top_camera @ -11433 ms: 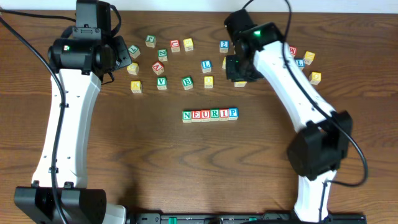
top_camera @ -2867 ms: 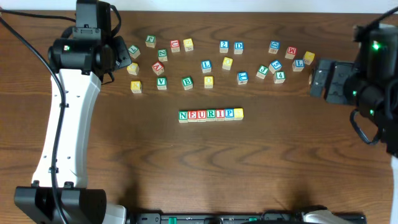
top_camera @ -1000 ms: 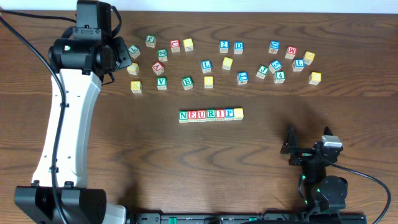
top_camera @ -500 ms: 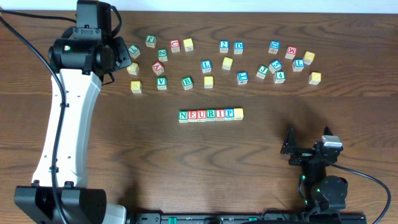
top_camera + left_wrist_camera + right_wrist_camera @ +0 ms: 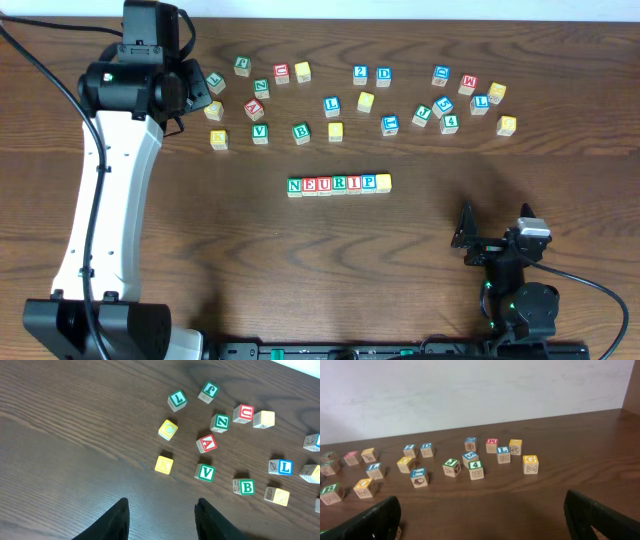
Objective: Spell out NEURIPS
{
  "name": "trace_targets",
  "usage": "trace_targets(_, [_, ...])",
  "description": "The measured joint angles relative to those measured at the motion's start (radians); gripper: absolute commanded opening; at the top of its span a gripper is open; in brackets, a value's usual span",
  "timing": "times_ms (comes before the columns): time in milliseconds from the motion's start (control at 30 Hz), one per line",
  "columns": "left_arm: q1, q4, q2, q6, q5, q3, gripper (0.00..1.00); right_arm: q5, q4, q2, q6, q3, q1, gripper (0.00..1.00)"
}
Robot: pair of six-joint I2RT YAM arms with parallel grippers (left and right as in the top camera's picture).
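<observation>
NEURIPS cubes (image 5: 339, 184) touch in 1 row; left gripper (image 5: 162, 510) partly open, empty; right gripper (image 5: 481, 505) wide open, empty

Open table (image 5: 300, 270) surrounds the NEURIPS row (image 5: 338, 184) on its near side and both ends. Behind it, loose cubes (image 5: 332, 104) crowd the far strip, leaving only narrow gaps. The left arm (image 5: 110, 200) spans the table's left side.

My dark brown wooden surface (image 5: 250, 260) carries a straight row of seven small wooden letter cubes (image 5: 338, 184), touching side by side: N, E, U, R, I, P, then a yellow-faced one. Beyond that row, well apart from it, loose wooden letter and number cubes (image 5: 332, 104) lie scattered.
</observation>
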State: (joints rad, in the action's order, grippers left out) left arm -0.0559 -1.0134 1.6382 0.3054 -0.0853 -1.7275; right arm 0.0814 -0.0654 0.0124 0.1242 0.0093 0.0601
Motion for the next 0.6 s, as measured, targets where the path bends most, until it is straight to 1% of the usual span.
trace_targets(200, [0.0,-0.031,-0.037,0.0,0.0,0.022,0.42,0.0,0.0,0.0,0.0,0.0,0.0,0.99])
trace_targets(267, [0.0,-0.034,-0.091,-0.001,-0.001,0.055,0.42,0.0,0.0,0.0,0.0,0.0,0.0,0.99])
trace_targets(400, [0.001,-0.028,-0.265,-0.004,-0.003,0.161,0.42,-0.003,0.0,0.0,0.0,0.0,0.0,0.99])
trace_targets(467, [0.009,0.051,-0.371,-0.007,-0.003,0.254,0.42,-0.003,0.0,-0.001,0.0,0.0,0.0,0.99])
trace_targets(600, [0.05,0.277,-0.583,-0.015,-0.003,0.514,0.42,-0.003,-0.001,0.0,0.0,0.0,0.0,0.99])
